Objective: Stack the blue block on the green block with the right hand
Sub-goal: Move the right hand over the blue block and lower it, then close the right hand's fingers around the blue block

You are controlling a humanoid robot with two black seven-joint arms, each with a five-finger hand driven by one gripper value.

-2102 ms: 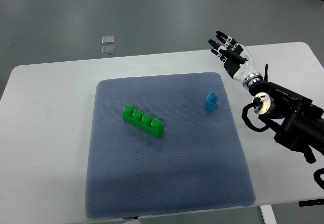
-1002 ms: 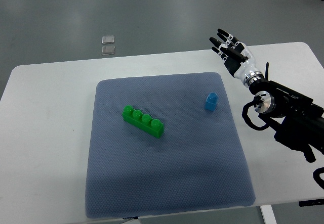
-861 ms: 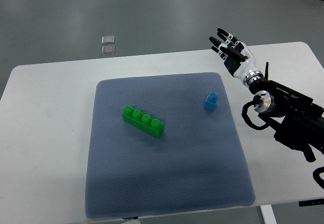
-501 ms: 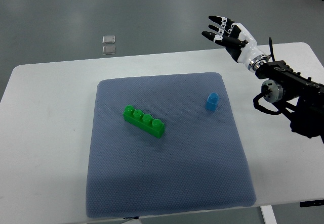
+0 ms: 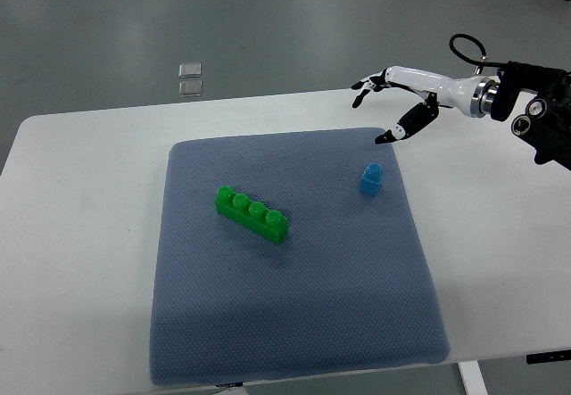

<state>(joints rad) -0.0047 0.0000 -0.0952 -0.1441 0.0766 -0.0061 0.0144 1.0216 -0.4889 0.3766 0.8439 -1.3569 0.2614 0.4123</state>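
Note:
A small blue block (image 5: 372,179) stands on the grey-blue mat (image 5: 294,324), near its right edge. A long green block (image 5: 252,215) with a row of studs lies left of the mat's middle, slanted. My right hand (image 5: 384,105) hovers over the table's far edge, above and a little behind the blue block, fingers spread and holding nothing. Its arm (image 5: 526,110) reaches in from the right edge. The left arm does not show.
The mat lies on a white table (image 5: 80,234). Two small clear squares (image 5: 190,78) lie on the floor beyond the table's far edge.
My right arm has swung across and turned. The hand has moved left and forward toward the blue block, now palm down with fingers spread. The blocks have not moved.

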